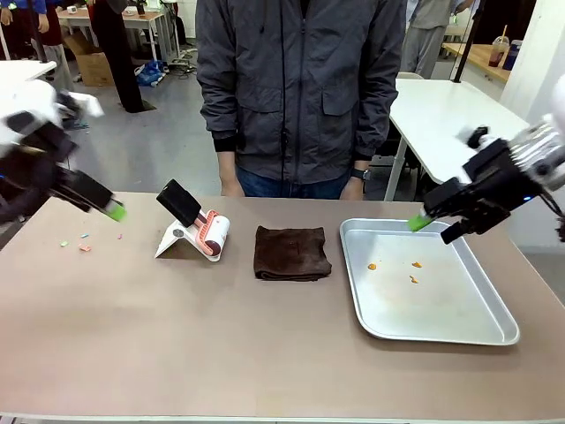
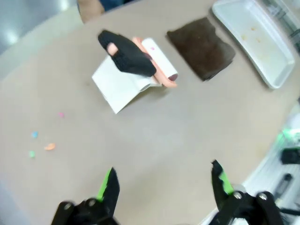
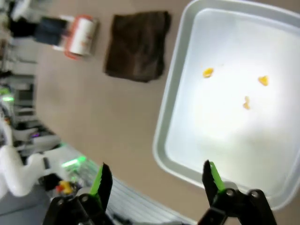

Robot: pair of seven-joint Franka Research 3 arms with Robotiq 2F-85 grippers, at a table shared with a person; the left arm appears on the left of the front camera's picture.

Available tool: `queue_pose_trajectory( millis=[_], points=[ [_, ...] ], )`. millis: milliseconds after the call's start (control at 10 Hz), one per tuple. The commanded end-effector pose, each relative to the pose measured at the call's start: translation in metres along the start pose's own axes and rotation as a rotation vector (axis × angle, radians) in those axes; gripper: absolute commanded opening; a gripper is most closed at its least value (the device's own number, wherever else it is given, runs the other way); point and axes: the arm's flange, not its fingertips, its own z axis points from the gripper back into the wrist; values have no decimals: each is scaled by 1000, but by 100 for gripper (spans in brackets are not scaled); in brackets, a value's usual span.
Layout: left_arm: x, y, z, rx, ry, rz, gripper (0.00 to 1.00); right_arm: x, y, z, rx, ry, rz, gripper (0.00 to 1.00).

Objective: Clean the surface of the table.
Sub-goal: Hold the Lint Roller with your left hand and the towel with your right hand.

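Grippers both read wide to me, holding nothing. Left gripper (image 2: 163, 180) hovers over the bench (image 1: 265, 336) near coloured crumbs (image 1: 84, 248); right gripper (image 3: 156, 176) over the tray (image 1: 441, 305) rim. Between them lie a brown cloth (image 1: 291, 253) and, I think, a lint roller (image 1: 210, 235).

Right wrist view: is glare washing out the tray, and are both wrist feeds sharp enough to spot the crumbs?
Right wrist view: yes, the tray floor is blown out near white, though three orange bits are legible. Left wrist view: soft overall, the coloured crumbs are smeared dots on the table. Front view: sharpest, evenly lit.
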Motion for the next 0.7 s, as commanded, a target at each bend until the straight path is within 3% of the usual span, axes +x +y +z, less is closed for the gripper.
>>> queue_pose_trajectory(
  millis=[0, 200, 400, 600],
  points=[
    [-57, 36, 32, -194, -157, 52, 100, -23, -36, 34, 239, -94, -91, 100],
    [-90, 85, 50, -325, -273, 168, 100, -42, -72, 66, 469, -196, -152, 100],
    [-127, 128, 65, -410, -424, 299, 100, -53, -115, 86, 577, -281, -218, 100],
    [-154, 147, 70, -475, -559, 374, 100, -62, -151, 95, 607, -334, -288, 100]
  ],
)
